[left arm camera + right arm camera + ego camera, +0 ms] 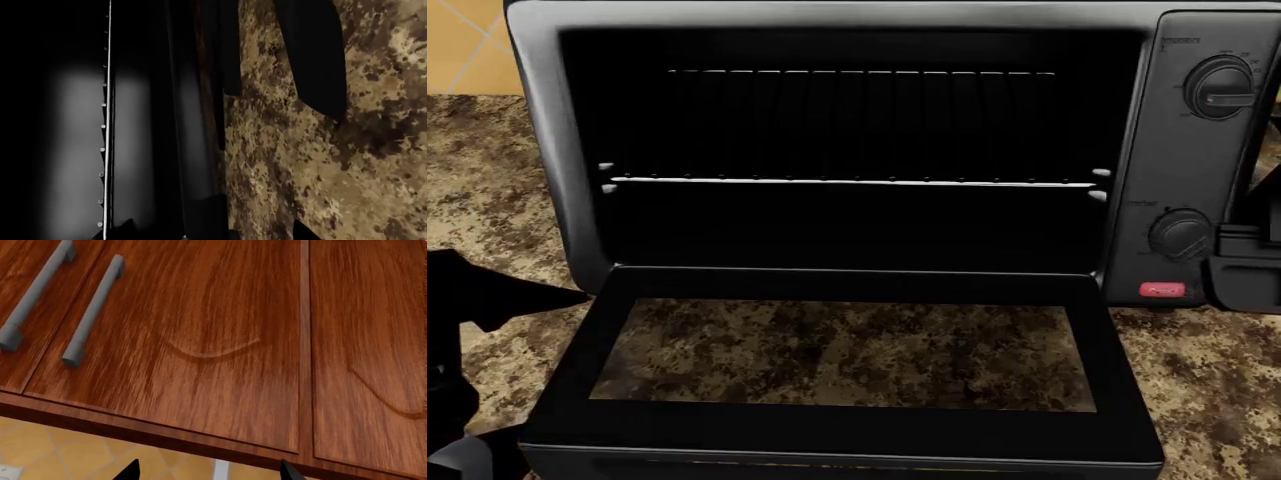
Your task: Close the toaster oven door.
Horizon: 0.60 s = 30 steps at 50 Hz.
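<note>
The toaster oven (1174, 130) fills the head view, its cavity open with a wire rack (854, 182) across it. The toaster oven door (841, 415) lies folded down flat, and the speckled counter shows through its glass. Its bar handle (827, 463) runs along the near edge. My left arm (461, 330) is a black shape by the door's left side. In the left wrist view my left gripper (213, 232) is open, with the dark door edge (193, 125) running between its tips and the rack (107, 125) beside it. My right gripper (210, 472) is open and holds nothing.
Brown speckled countertop (1214, 380) surrounds the oven. A black object (1244, 265) stands right of the oven's knob panel. The right wrist view faces wooden cabinet doors (200, 330) with grey handles (93, 310) above yellow wall tiles (73, 455).
</note>
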Available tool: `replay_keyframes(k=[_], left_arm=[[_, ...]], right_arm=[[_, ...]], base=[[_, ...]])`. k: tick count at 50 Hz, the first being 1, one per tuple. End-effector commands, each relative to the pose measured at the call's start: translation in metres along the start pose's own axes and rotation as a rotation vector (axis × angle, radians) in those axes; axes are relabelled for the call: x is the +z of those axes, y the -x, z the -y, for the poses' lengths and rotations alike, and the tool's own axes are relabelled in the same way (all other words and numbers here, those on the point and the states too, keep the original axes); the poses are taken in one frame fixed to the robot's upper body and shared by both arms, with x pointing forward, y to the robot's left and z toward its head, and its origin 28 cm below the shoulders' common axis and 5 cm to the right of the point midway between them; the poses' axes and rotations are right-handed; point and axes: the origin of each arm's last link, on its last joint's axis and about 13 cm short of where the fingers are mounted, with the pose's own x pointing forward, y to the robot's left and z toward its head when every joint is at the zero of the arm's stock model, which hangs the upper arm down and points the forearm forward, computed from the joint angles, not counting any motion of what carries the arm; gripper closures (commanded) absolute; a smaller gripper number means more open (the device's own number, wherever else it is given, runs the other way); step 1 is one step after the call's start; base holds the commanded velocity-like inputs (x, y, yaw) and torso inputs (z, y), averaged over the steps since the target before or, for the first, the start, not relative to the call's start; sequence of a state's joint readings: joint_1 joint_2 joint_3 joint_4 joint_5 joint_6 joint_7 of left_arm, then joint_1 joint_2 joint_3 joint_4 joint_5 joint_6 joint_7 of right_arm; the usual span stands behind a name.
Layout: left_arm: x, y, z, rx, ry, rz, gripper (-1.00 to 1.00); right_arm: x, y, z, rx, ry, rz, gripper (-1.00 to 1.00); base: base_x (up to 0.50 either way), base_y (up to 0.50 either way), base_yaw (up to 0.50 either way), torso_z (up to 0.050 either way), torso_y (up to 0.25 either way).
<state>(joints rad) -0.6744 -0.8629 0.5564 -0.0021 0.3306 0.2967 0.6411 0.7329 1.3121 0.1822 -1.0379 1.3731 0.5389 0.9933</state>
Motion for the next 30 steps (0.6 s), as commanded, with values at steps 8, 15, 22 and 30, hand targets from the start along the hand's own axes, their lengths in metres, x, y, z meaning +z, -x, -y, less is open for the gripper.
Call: replay_keyframes(k=[8, 15, 22, 30], left_arm=[[0.0037, -0.0051, -0.0041, 0.087, 0.001, 0.060, -1.00], [0.0010, -0.0051, -0.0046, 0.155, 0.017, 0.054, -1.00], [0.0018, -0.0062, -0.0045, 0.227, 0.039, 0.080, -1.00], [0.0039, -0.0088, -0.0084, 0.288, 0.029, 0.122, -1.00]], right_arm=[[-0.0002, 0.0011, 0.0007, -0.003, 0.001, -0.001, -1.00], [0.0019, 0.0012, 0.0009, -0.003, 0.001, 0.002, -1.00], [0.0009, 0.0009, 0.0004, -0.003, 0.000, 0.001, -1.00], [0.0015, 0.0011, 0.0008, -0.005, 0.000, 0.002, -1.00]], base=[[0.00, 0.00, 0.00, 0.000, 0.000], [0.00, 0.00, 0.00, 0.000, 0.000], [0.00, 0.00, 0.00, 0.000, 0.000], [0.00, 0.00, 0.00, 0.000, 0.000]])
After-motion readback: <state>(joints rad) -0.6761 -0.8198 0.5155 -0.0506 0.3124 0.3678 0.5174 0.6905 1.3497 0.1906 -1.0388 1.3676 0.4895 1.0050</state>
